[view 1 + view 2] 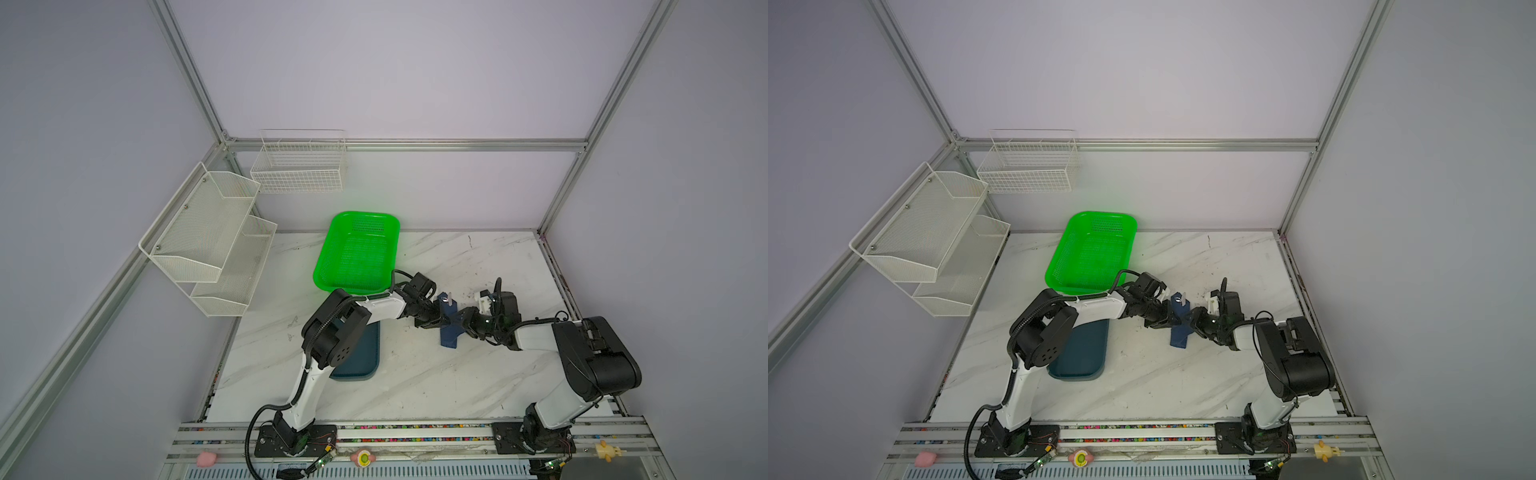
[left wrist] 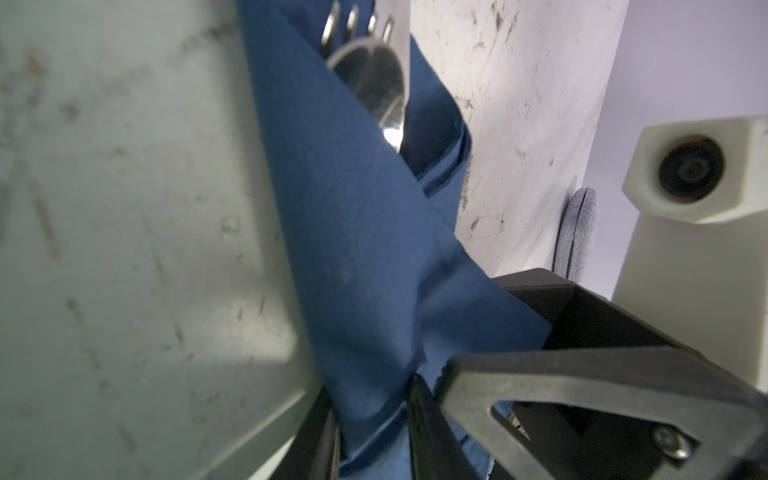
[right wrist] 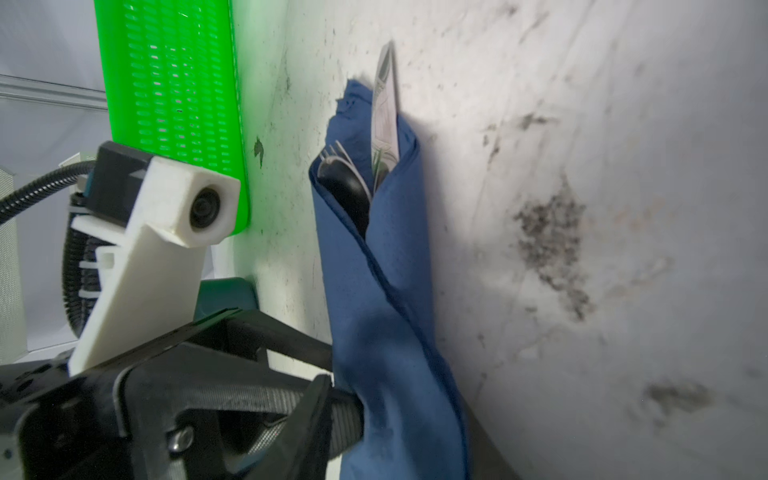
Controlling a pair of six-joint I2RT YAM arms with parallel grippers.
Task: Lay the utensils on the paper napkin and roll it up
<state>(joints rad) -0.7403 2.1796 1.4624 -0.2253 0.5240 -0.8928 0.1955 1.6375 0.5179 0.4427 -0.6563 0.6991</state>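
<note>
Rolling: napkin (image 2: 353, 232) wrapping utensils (image 2: 374, 83) at frame centre | left claw (image 2: 374, 432) clenching napkin | right claw (image 1: 466, 320): partly open | tip: pulling wrap taut

The left arm (image 1: 305, 386) and right arm (image 1: 557, 409) reach inward from their bases until their claws meet tip to tip. For the left gripper (image 1: 442, 321), the forearm runs roughly level and the elbow is raised well behind the claw. In the left wrist view its two black fingers (image 2: 432, 440) pinch the paper napkin (image 2: 365, 257) between them. The right gripper (image 1: 464, 322) sits directly opposite the left claw and just beside it, with the upper arm rising steeply from the base. The right jaws are partly open.
</note>
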